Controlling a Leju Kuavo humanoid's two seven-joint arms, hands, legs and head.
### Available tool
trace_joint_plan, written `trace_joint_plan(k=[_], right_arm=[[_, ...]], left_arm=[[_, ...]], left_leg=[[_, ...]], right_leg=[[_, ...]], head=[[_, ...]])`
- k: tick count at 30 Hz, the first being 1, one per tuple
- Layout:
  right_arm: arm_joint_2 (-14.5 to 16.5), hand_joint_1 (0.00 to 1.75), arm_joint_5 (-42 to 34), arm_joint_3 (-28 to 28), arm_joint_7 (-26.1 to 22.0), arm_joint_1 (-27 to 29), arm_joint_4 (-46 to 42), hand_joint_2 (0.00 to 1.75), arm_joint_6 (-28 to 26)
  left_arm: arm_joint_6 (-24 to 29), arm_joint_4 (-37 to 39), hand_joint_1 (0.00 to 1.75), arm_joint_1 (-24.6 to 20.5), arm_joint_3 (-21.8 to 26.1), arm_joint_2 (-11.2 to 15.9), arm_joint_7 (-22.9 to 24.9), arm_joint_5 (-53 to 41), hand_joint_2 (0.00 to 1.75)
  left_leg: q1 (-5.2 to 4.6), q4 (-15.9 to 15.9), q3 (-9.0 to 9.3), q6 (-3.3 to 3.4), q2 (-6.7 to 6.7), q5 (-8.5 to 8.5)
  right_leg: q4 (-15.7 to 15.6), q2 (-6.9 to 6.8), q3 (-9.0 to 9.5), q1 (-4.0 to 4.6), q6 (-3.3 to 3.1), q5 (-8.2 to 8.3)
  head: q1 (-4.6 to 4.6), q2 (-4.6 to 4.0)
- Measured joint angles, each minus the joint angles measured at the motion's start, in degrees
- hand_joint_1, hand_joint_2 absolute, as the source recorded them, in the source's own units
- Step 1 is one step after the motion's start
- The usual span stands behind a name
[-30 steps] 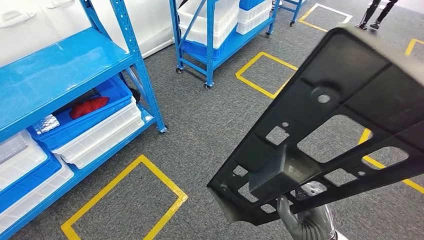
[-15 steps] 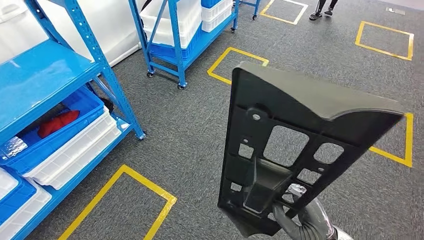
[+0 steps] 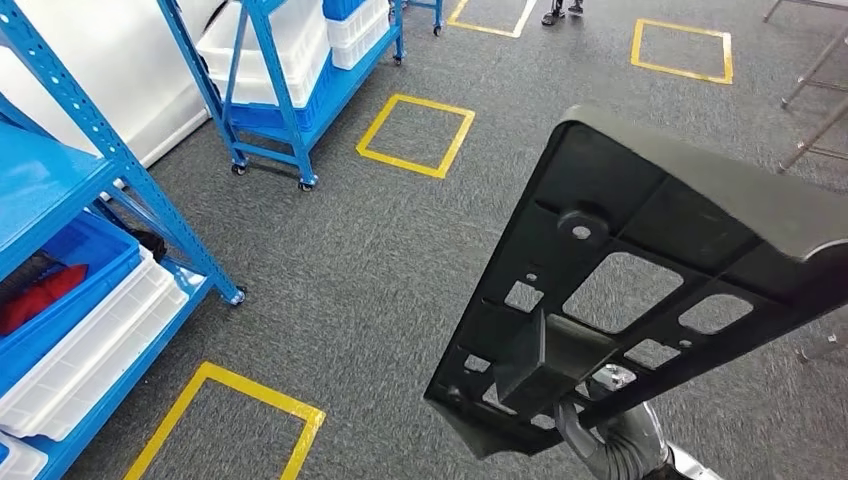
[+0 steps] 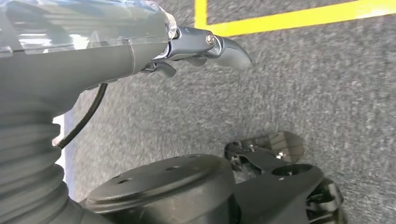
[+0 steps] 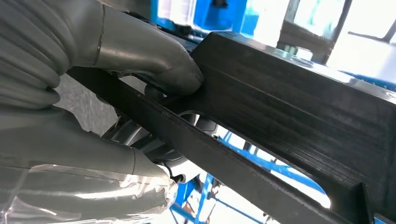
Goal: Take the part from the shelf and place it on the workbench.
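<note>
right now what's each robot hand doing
Left robot hand: holds nothing; whether its fingers are open or curled cannot be told.
Right robot hand: gripping the black part.

Head view evenly lit, sharp, soft shadows. Left wrist view: carpet (image 4: pixel 303 88) motion-blurred. Right wrist view: background blown out, part (image 5: pixel 299 116) dark, near hand soft.

The part (image 3: pixel 640 290) hides most of our right hand (image 3: pixel 600 440) and runs off the right edge. We see the far person (image 3: pixel 565 10) cut off above the feet.
</note>
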Motion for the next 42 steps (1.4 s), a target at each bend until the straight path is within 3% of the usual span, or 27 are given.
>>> trace_joint_plan(k=[2,3,5,7,8,9,10,11,12,14,15,17,18,20,22,23,25,27,29,31,33,35,37,39,40,41,42], right_arm=[[0.48,1.75,-0.16,0.01,-0.27,0.2,-0.75,1.75,-0.2],[0.76,1.75,-0.23,0.01,-0.38,0.43,-1.22,1.75,-0.39],[1.24,1.75,-0.39,0.01,-0.55,0.75,-2.08,1.75,-0.75],[1.72,1.75,-0.2,0.01,-0.45,1.03,-2.48,1.75,-1.0],[1.99,1.75,0.28,0.01,-0.16,1.24,-2.51,1.75,-1.16],[2.28,1.75,1.02,0.01,0.28,1.55,-2.51,1.75,-1.41],[2.51,1.75,1.86,0.01,0.79,1.87,-2.51,1.75,-1.7],[2.67,1.75,2.74,0.01,1.37,2.15,-2.51,1.75,-1.93],[2.8,1.75,3.61,0.01,1.97,2.39,-2.51,1.75,-2.12],[3.04,1.75,5.18,0.02,3.15,2.66,-2.41,1.75,-2.35],[3.19,1.75,5.86,0.02,3.65,2.78,-2.33,1.75,-2.47],[3.45,1.75,6.86,0.03,4.42,3.02,-2.09,1.75,-2.66],[3.55,1.75,7.34,0.07,4.72,3.15,-1.92,1.75,-2.69],[3.68,1.75,8.11,0.16,5.24,3.21,-1.5,1.75,-2.72],[3.76,1.75,8.53,0.31,5.56,3.27,-1.12,1.75,-2.92],[3.81,1.75,8.63,0.37,5.61,3.46,-0.99,1.75,-3.15],[4.06,1.75,8.44,0.42,5.21,4.23,-1.03,1.75,-3.85],[4.45,1.75,7.37,0.42,3.93,5.11,-1.64,1.75,-4.46],[4.79,1.75,5.32,0.42,1.97,5.67,-2.47,1.75,-4.68],[4.96,1.75,2.87,0.39,-0.07,5.95,-3.09,1.75,-4.36],[5.19,1.75,0.27,0.21,-2.14,6.2,-3.62,1.75,-3.44],[5.51,1.75,-1.54,-0.04,-3.78,6.3,-4.11,1.75,-2.68],[5.81,1.75,-2.08,-0.28,-4.65,6.35,-4.49,1.75,-2.23],[6.19,1.75,-1.96,-0.55,-4.91,6.62,-4.62,1.75,-1.81],[6.4,1.75,-1.67,-0.69,-4.66,6.76,-4.62,1.75,-1.65],[6.59,1.75,-1.21,-0.82,-4.14,6.86,-4.6,1.75,-1.57],[6.79,1.75,-0.56,-0.93,-3.28,6.86,-4.57,1.75,-1.46]], left_arm=[[0.22,0.0,0.0,-0.1,-0.02,0.01,-0.28,-0.41,1.75],[0.28,0.0,0.0,-0.14,-0.07,0.01,-0.32,-0.64,1.75],[0.38,0.0,0.0,-0.1,-0.19,0.05,-0.25,-1.16,1.75],[0.43,0.0,0.0,0.06,-0.31,0.25,-0.15,-1.44,1.75],[0.43,0.0,0.0,0.11,-0.37,0.41,-0.13,-1.59,1.75],[0.42,0.0,0.0,0.13,-0.45,0.56,-0.13,-1.76,1.75],[0.39,0.0,0.0,0.12,-0.57,0.7,-0.14,-1.92,1.75],[0.34,0.0,0.0,0.12,-0.7,0.82,-0.14,-2.06,1.75],[0.28,0.0,0.0,0.11,-0.84,0.92,-0.14,-2.18,1.75],[0.16,0.0,0.0,0.11,-1.09,1.2,-0.14,-2.38,1.75],[0.12,0.0,0.0,0.11,-1.18,1.35,-0.14,-2.45,1.75],[0.06,0.0,0.0,0.03,-1.3,1.62,-0.06,-2.45,1.75],[0.05,0.0,0.0,-0.08,-1.34,1.71,0.02,-2.43,1.75],[0.06,0.0,0.0,-0.19,-1.39,1.83,0.15,-2.31,1.75],[0.06,0.0,0.0,-0.24,-1.4,1.87,0.12,-2.38,1.75],[0.04,0.0,0.0,-0.38,-1.42,1.87,0.07,-2.58,1.75],[-0.06,0.0,0.0,-0.69,-1.52,1.86,0.02,-3.15,1.75],[-0.16,0.0,0.0,-0.66,-1.77,1.86,0.25,-3.61,1.75],[-0.17,0.0,0.0,-0.5,-1.99,1.86,0.57,-3.86,1.75],[-0.12,0.0,0.0,-0.47,-2.07,1.83,0.93,-3.97,1.75],[-0.09,0.0,0.0,-0.62,-2.36,1.8,1.5,-4.45,1.75],[-0.08,0.0,0.0,-0.66,-2.8,1.8,1.88,-4.99,1.75],[0.05,0.0,0.0,-0.45,-3.0,1.81,1.74,-5.14,1.75],[0.25,0.0,0.0,-0.25,-3.1,1.87,1.38,-5.13,1.75],[0.31,0.0,0.0,-0.19,-3.16,1.91,1.22,-5.13,1.75],[0.36,0.0,0.0,-0.16,-3.21,1.96,1.08,-5.13,1.75],[0.42,0.0,0.0,-0.14,-3.27,2.0,0.91,-5.19,1.75]], left_leg=[[0.05,-0.74,0.15,0.39,0.73,0.15],[0.15,-1.17,0.33,0.72,1.34,0.44],[0.41,-1.98,0.67,1.32,2.81,0.97],[0.19,-2.12,0.7,1.55,4.4,1.03],[0.11,-2.11,0.67,1.55,5.2,0.97],[0.05,-2.11,0.68,1.5,6.01,0.88],[0.04,-2.1,0.72,1.4,6.74,0.77],[0.05,-2.08,0.86,1.23,7.4,0.62],[0.02,-2.02,1.06,0.99,8.0,0.42],[-0.23,-1.85,1.3,0.36,9.0,-0.05],[-0.33,-1.77,1.38,0.03,9.43,-0.26],[-0.36,-1.76,1.64,-0.55,10.36,-0.55],[-0.21,-1.55,1.76,-0.88,10.26,-0.86],[0.06,1.32,0.73,-1.38,8.21,-2.89],[0.13,8.59,-2.69,-1.54,5.59,-6.62],[0.1,12.52,-4.6,-1.51,5.1,-8.1],[0.05,16.0,-6.43,-1.29,4.81,-8.14],[0.05,10.55,-4.35,-0.75,3.98,-3.78],[0.09,3.06,-1.43,-0.21,1.3,-0.19],[0.01,0.05,-0.37,0.02,-0.17,0.12],[0.04,-0.89,0.01,0.45,0.89,0.27],[0.22,-1.76,0.46,1.12,2.27,0.79],[0.13,-2.15,0.64,1.48,3.81,0.98],[-0.02,-2.13,0.62,1.53,5.38,0.9],[-0.03,-2.12,0.64,1.48,6.15,0.8],[-0.03,-2.1,0.71,1.35,6.85,0.68],[-0.01,-2.05,0.87,1.18,7.48,0.51]], right_leg=[[-0.2,1.12,-0.45,-0.1,0.82,0.45],[0.0,0.75,-0.63,-0.05,1.09,0.33],[3.18,-1.88,-2.18,0.17,1.47,-1.7],[10.31,-4.75,-5.66,-0.01,1.85,-5.35],[13.59,-5.29,-7.25,-0.19,2.08,-6.59],[15.24,-5.58,-7.97,-0.4,2.27,-6.83],[14.81,-5.8,-7.6,-0.58,2.42,-6.1],[12.05,-6.2,-5.98,-0.73,2.51,-4.53],[7.82,-7.25,-3.56,-0.81,2.52,-2.84],[1.33,-9.11,0.09,-0.53,2.01,-1.03],[-0.03,-9.53,0.75,-0.34,1.61,-0.94],[-0.14,-8.53,0.52,-0.11,0.77,-1.04],[-0.26,-7.99,0.51,-0.12,0.43,-1.01],[-0.5,-6.92,0.6,-0.22,-0.32,-0.88],[-0.54,-5.92,0.65,-0.14,-0.8,-0.86],[-0.52,-5.35,0.66,-0.03,-0.91,-0.87],[-0.46,-4.11,0.79,0.21,-0.99,-0.92],[-0.36,-2.54,1.03,0.31,-0.99,-0.96],[-0.17,-0.98,0.97,0.29,-0.76,-0.95],[-0.07,0.26,0.45,0.1,-0.16,-0.7],[-0.14,0.96,0.08,-0.04,0.58,-0.39],[1.53,-1.29,-0.74,0.18,1.06,-1.55],[7.48,-4.49,-3.59,0.17,1.43,-4.96],[14.45,-5.4,-7.01,-0.22,1.86,-7.71],[15.69,-5.56,-7.57,-0.4,2.05,-7.66],[14.52,-5.81,-6.87,-0.57,2.21,-6.51],[11.13,-6.42,-4.95,-0.7,2.31,-4.64]], head=[[0.0,0.0],[0.01,0.0],[0.01,0.0],[0.01,0.0],[0.01,0.0],[0.01,0.0],[0.01,0.0],[0.01,0.0],[0.01,0.0],[0.01,0.0],[0.01,0.0],[0.01,0.0],[0.01,0.0],[0.0,0.0],[-0.01,0.0],[-0.01,0.0],[-0.01,0.0],[-0.01,0.0],[0.0,0.0],[-0.01,0.0],[-0.01,0.0],[0.01,0.0],[0.01,0.0],[0.01,0.0],[0.01,0.0],[0.01,0.0],[0.01,0.0]])
